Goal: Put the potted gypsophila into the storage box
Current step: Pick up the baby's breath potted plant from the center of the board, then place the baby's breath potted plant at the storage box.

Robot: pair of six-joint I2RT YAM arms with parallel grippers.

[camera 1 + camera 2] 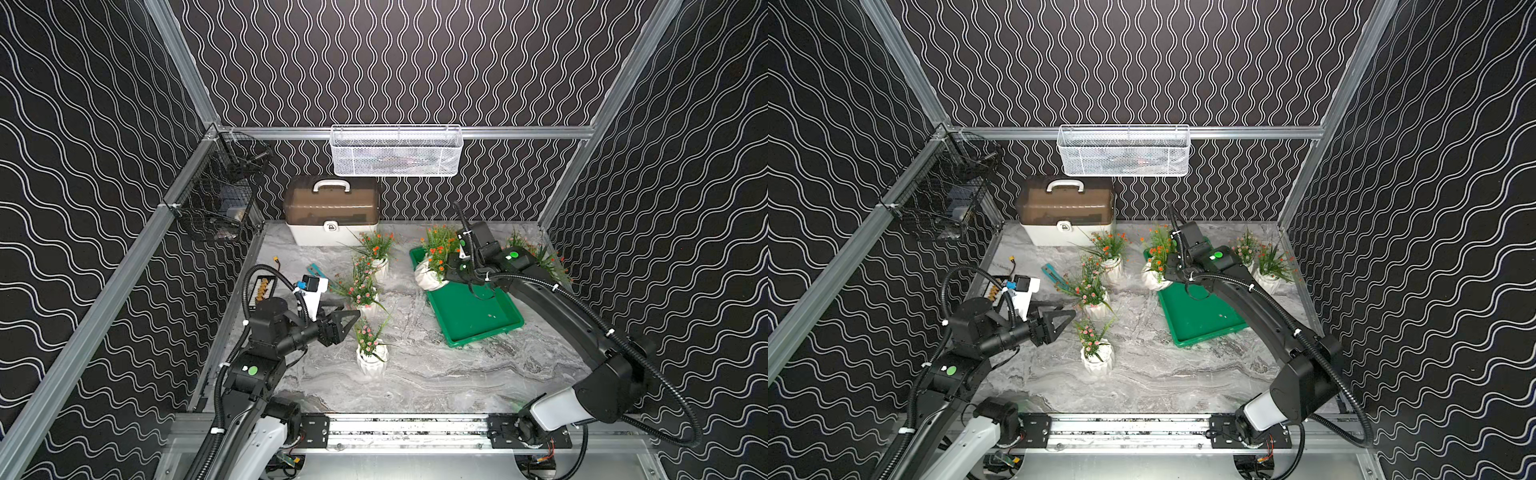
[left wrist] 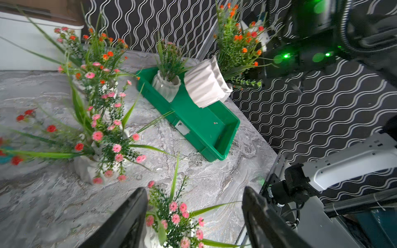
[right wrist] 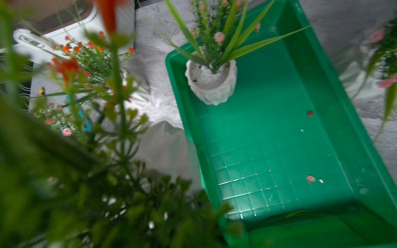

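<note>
The green storage box (image 1: 478,320) (image 2: 206,128) lies right of centre, and one potted gypsophila (image 3: 211,83) (image 2: 166,85) stands upright at its far end. My right gripper (image 1: 446,274) (image 1: 1169,272) is shut on the stems of an orange-flowered gypsophila. Its white pot (image 1: 430,276) (image 2: 204,85) hangs tilted over the box's far left rim. Foliage hides the jaws in the right wrist view. My left gripper (image 1: 353,318) (image 2: 193,191) is open, its fingers above and to the left of a pink gypsophila (image 1: 371,357). Two more pots (image 1: 380,266) (image 1: 365,299) stand behind it.
Two further pots (image 1: 1266,278) (image 1: 1246,253) stand by the right wall behind the right arm. A white case with a brown lid (image 1: 332,212) is at the back, with a white mesh basket (image 1: 395,151) above it. Small tools (image 1: 316,272) and a parts box (image 1: 264,289) lie on the left.
</note>
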